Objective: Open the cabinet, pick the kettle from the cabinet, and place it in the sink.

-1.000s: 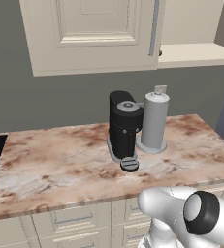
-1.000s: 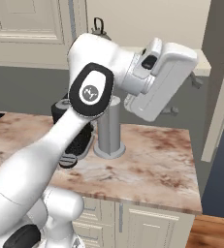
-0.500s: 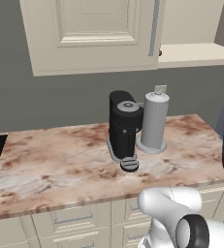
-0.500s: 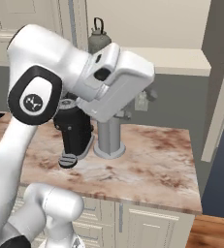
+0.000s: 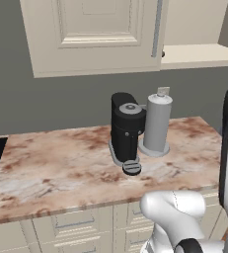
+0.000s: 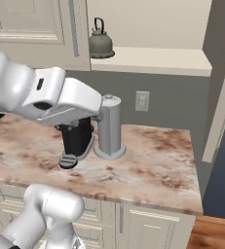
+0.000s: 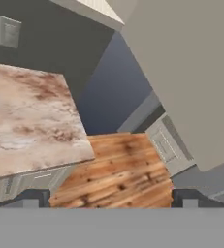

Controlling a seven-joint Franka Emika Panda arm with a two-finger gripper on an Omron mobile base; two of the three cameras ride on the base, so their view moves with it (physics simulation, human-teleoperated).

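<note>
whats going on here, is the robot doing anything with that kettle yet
Not yet. The small grey-green metal kettle sits untouched on the shelf of the cream wall cabinet, whose right door already stands open. The white arm reaches across in front of the black coffee machine and the tall grey canister on the marble counter. Its claw is open and empty, pointing past the counter's end at the wooden floor. The kettle has yet to be picked up.
</note>
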